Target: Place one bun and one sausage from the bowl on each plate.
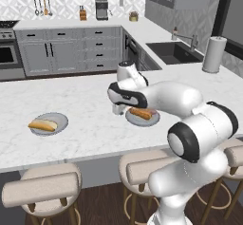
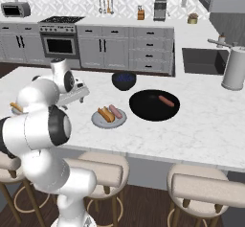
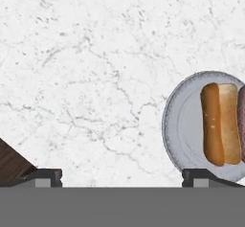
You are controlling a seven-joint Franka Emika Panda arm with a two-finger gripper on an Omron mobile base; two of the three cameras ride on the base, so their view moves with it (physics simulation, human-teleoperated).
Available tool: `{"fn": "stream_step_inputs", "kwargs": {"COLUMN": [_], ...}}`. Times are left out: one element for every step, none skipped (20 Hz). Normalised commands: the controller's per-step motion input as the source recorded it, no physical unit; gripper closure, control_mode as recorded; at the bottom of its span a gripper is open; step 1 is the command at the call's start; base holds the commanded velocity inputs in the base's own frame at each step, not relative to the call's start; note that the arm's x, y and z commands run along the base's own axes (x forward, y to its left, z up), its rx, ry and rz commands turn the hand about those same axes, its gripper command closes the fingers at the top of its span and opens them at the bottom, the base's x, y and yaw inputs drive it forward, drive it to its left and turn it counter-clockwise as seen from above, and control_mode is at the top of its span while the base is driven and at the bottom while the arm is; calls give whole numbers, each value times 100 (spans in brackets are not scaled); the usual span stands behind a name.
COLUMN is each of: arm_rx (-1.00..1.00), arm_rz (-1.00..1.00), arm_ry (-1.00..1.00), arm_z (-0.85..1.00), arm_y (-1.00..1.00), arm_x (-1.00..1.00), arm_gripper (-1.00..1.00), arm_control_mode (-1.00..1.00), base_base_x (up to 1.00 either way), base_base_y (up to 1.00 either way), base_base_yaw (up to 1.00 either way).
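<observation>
Two grey plates sit on the white marble table [image 2: 201, 125]. The near plate [image 2: 97, 120], at centre-left of the right base view, carries one bun [image 2: 105, 114] and one sausage [image 2: 115, 111] lying side by side and touching. The far plate [image 1: 60, 119], at the left of the left base view, carries the other bun [image 1: 42, 125] alone. To the right of the near plate in the right base view stands the black bowl [image 2: 143, 111], with the second sausage [image 2: 166, 100] lying inside it toward its upper right. That makes two buns, two sausages, two plates and one black bowl.

The pincer [image 3: 122, 175] hangs over bare marble with its fingers wide apart and nothing between them. In the hand view the filled plate lies at the right edge, just above the right fingertip [image 3: 203, 177], with the bun upright in the frame and the sausage cut off by the edge.

Above the black bowl in the right base view stands a dark blue bowl [image 2: 124, 80]. A white paper-towel roll [image 2: 234, 69] stands at the right, beside the sink [image 2: 198, 61]. Padded stools [image 2: 206, 187] line the lower edge of the table. Nothing lies between the pincer and the near plate.
</observation>
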Motion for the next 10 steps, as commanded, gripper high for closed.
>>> {"fn": "stream_step_inputs", "kwargs": {"arm_rx": [-1, 0, 0, 0, 0, 0, 0, 0, 0, 0], "arm_rz": [0, 0, 0, 0, 0, 0, 0, 0, 0, 0], "arm_ry": [0, 0, 0, -1, 0, 0, 0, 0, 0, 0], "arm_z": [30, 34, 35, 34, 38, 31, 24, 21, 17, 16], "arm_y": [-100, -100, -100, -100, -100, -100, -100, -100, -100, -100], "arm_x": [0, 0, 0, 0, 0, 0, 2, 6, 11, 13], "arm_gripper": [-100, -100, -100, -100, -100, -100, -100, -100, -100, -100], "arm_control_mode": [-100, -100, -100, -100, -100, -100, -100, -100, -100, -100], "base_base_x": [0, 0, 0, 0, 0, 0, 0, 0, 0, 0], "base_base_y": [0, 0, 0, 0, 0, 0, 0, 0, 0, 0], "base_base_yaw": [0, 0, 0, 0, 0, 0, 0, 0, 0, 0]}}
